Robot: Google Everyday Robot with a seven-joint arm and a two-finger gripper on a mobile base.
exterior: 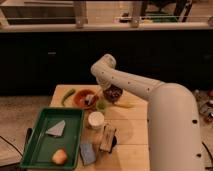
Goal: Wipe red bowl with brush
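Red bowl: the red bowl sits on the wooden table, to the left of the claw and closer to me.
Claw: the gripper hangs well above the table, behind and to the right of the red bowl, at the end of the big white arm. I cannot tell how wide the claw is open.
Brush: a small pale thing shows inside the bowl, at the far end of a thin handle that reaches toward the claw. I think it is the brush. I cannot tell if the claw has hold of it.
Dark bowl: the dark bowl is just beside the claw, on the side away from the red bowl.
White cup: the white cup is near the claw, closer to me.
Green tray: the green tray is well apart from the claw, by the table's front.
Step now: I think this is the wiping step, with the brush down in the bowl.
Next move: it calls for small, soft rubs round the inside of the bowl. The claw should keep off the dark bowl so it does not bump it.
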